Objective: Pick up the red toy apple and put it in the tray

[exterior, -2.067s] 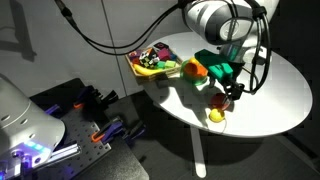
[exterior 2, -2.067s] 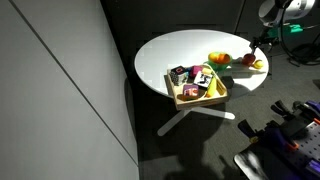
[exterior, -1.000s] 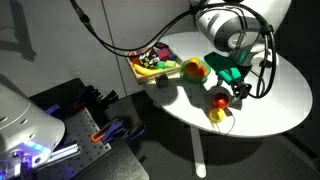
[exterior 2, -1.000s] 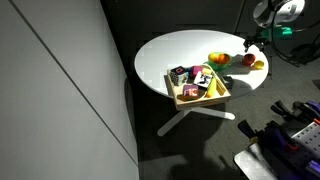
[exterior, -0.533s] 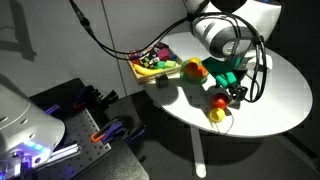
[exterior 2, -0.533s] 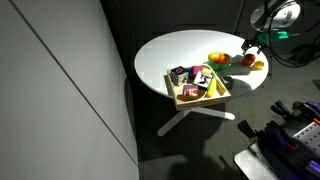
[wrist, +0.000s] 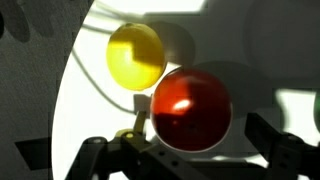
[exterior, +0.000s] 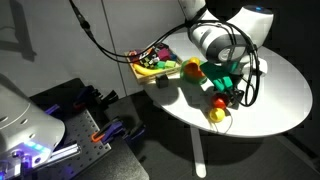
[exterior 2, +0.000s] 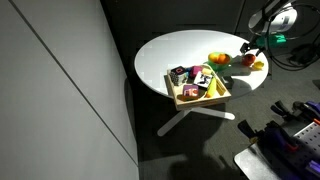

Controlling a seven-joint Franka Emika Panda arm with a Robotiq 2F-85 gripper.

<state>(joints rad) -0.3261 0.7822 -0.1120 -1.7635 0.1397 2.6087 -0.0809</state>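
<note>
In the wrist view we see our gripper [wrist: 186,148] spread wide and unclenched, a finger on each side of the red apple [wrist: 192,108], which rests on the table [wrist: 100,112]. Just beyond sits a yellow toy lemon [wrist: 135,55]; well apart lies the tray [exterior 2: 200,102].

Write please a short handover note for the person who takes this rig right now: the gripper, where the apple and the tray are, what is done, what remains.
Gripper: open and low at the table; the wrist view shows one finger on each side of the red toy apple, not closed on it.
Apple: on the table, close beside the small yellow toy lemon.
Tray: across the table, already holding other toys.
Done: approach to the apple.
Left: close on the apple only, not the lemon, then lift, carry it to the tray and release.
</note>
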